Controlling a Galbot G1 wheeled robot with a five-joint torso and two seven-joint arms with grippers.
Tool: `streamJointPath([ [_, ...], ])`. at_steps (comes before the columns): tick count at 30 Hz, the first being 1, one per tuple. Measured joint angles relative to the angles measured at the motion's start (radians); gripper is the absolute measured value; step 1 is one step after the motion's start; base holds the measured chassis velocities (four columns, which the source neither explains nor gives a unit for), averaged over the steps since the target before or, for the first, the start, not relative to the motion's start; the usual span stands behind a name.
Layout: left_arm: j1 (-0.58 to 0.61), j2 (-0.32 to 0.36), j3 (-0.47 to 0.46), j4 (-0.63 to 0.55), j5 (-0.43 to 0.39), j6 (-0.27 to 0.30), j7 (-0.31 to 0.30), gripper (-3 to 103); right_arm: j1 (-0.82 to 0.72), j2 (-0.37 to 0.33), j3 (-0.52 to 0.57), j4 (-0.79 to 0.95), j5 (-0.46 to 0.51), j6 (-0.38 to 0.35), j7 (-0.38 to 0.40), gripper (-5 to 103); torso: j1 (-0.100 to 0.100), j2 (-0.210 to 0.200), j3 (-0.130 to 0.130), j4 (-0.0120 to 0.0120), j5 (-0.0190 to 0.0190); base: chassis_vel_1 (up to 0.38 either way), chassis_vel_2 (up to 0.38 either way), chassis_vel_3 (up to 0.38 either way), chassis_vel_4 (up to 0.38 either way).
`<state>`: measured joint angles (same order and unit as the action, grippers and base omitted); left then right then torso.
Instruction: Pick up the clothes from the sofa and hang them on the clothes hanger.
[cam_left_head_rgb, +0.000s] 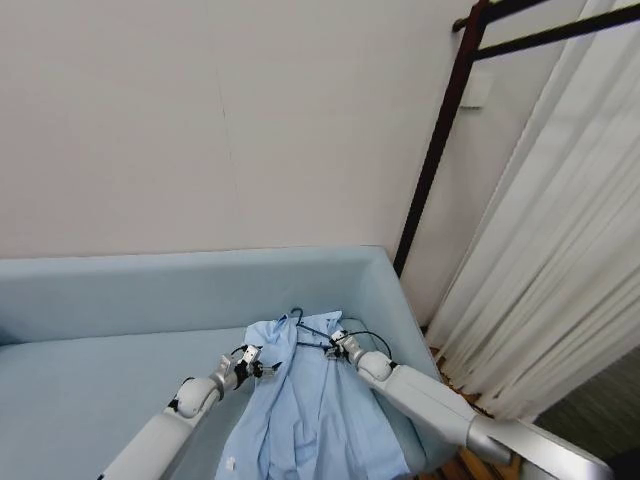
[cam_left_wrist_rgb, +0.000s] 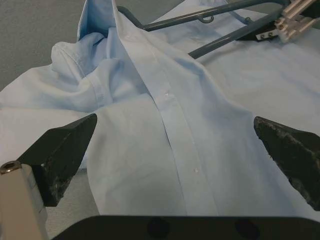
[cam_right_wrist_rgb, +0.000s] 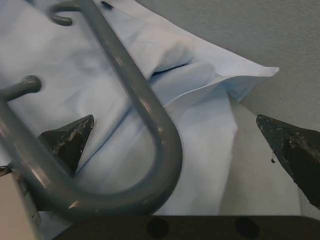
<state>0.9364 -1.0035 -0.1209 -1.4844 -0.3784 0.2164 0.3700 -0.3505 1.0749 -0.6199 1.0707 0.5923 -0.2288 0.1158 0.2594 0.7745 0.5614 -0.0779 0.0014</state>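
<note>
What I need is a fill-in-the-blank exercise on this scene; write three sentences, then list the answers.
1. The left gripper hovers over a light ____ shirt on the sofa.
2. The right gripper holds its fingers ____ on either side of the curved end of the grey hanger.
3. The dark clothes rack stands past the sofa on the robot's ____.
Missing words: blue; open; right.

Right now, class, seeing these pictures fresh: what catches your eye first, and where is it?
A light blue shirt lies on the pale blue sofa, a grey hanger at its collar. The left end effector and right end effector are open over it, the right one straddling the hanger's bend. A dark clothes rack stands by the white curtain.
</note>
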Motion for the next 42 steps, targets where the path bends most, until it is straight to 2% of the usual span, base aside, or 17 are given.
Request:
streamJointPath([
  [3,0.008,-0.001,0.000,-0.007,-0.003,-0.006,0.000,100,0.028,0.021,0.000,-0.059,0.009,0.005,-0.007,100,0.000,0.000,0.000,0.0003,-0.0001,0.000,0.000,0.000,0.000],
  [7,0.011,-0.002,-0.001,-0.008,-0.006,-0.008,-0.001,100,0.023,0.013,0.001,-0.044,0.019,0.004,-0.002,100,0.000,0.000,0.000,0.0004,-0.0001,0.000,0.000,0.000,0.000],
  [8,0.011,-0.003,-0.002,-0.009,-0.010,-0.008,-0.007,100,0.001,-0.013,0.002,0.006,0.035,-0.002,0.011,100,0.000,0.000,0.000,0.0001,0.0000,0.000,0.000,0.000,0.000],
  [9,0.009,-0.005,-0.002,-0.009,-0.021,-0.009,-0.018,100,-0.057,-0.080,0.001,0.129,0.060,-0.024,0.036,100,0.000,0.000,0.000,-0.0003,0.0002,0.000,0.000,0.000,0.000],
  [11,0.006,-0.005,-0.002,-0.010,-0.030,-0.007,-0.020,100,-0.091,-0.126,0.001,0.206,0.085,-0.041,0.054,100,0.000,0.000,0.000,-0.0003,0.0001,0.000,0.000,0.000,0.000],
  [16,0.006,-0.008,-0.001,-0.017,-0.036,-0.004,-0.027,100,-0.116,-0.190,0.013,0.309,0.144,-0.057,0.078,100,0.000,0.000,0.000,-0.0004,0.0000,0.000,0.000,0.000,0.000],
  [19,0.009,-0.008,-0.001,-0.024,-0.037,-0.001,-0.032,100,-0.100,-0.189,0.027,0.331,0.197,-0.071,0.104,100,0.000,0.000,0.000,-0.0004,0.0000,0.000,0.000,0.000,0.000],
  [22,0.017,-0.009,-0.001,-0.035,-0.037,0.002,-0.045,100,-0.035,-0.137,0.044,0.306,0.318,-0.093,0.165,100,0.000,0.000,0.000,0.0002,-0.0002,0.000,0.000,0.000,0.000],
  [23,0.017,-0.009,-0.001,-0.035,-0.037,0.002,-0.045,100,-0.035,-0.137,0.044,0.306,0.318,-0.093,0.165,100,0.000,0.000,0.000,0.0002,-0.0002,0.000,0.000,0.000,0.000],
  [26,0.028,-0.005,-0.004,-0.053,-0.036,0.005,-0.058,100,0.032,-0.035,0.050,0.207,0.469,-0.113,0.270,100,0.000,0.000,0.000,0.0006,-0.0002,0.000,0.000,0.000,0.000],
  [27,0.028,-0.005,-0.004,-0.053,-0.036,0.005,-0.058,100,0.032,-0.035,0.050,0.207,0.469,-0.113,0.270,100,0.000,0.000,0.000,0.0006,-0.0002,0.000,0.000,0.000,0.000],
  [31,0.040,0.004,-0.010,-0.081,-0.036,0.012,-0.081,100,0.057,0.078,0.078,0.059,0.565,-0.113,0.338,100,0.000,0.000,0.000,0.0002,-0.0002,0.000,0.000,0.000,0.000],
  [33,0.041,0.006,-0.012,-0.087,-0.038,0.013,-0.088,100,0.059,0.100,0.084,0.022,0.572,-0.113,0.344,103,0.000,0.000,0.000,0.0001,-0.0003,0.000,0.000,0.000,0.000],
  [36,0.043,0.012,-0.017,-0.099,-0.048,0.016,-0.106,100,0.062,0.139,0.087,-0.073,0.559,-0.094,0.338,99,0.000,0.000,0.000,-0.0001,-0.0001,0.000,0.000,0.000,0.000],
  [39,0.042,0.016,-0.019,-0.102,-0.054,0.017,-0.113,100,0.070,0.173,0.088,-0.178,0.526,-0.055,0.314,88,0.000,0.000,0.000,-0.0001,-0.0001,0.000,0.000,0.000,0.000],
  [42,0.039,0.015,-0.017,-0.097,-0.058,0.017,-0.113,100,0.072,0.180,0.088,-0.208,0.513,-0.042,0.308,82,0.000,0.000,0.000,-0.0001,-0.0001,0.000,0.000,0.000,0.000],
])
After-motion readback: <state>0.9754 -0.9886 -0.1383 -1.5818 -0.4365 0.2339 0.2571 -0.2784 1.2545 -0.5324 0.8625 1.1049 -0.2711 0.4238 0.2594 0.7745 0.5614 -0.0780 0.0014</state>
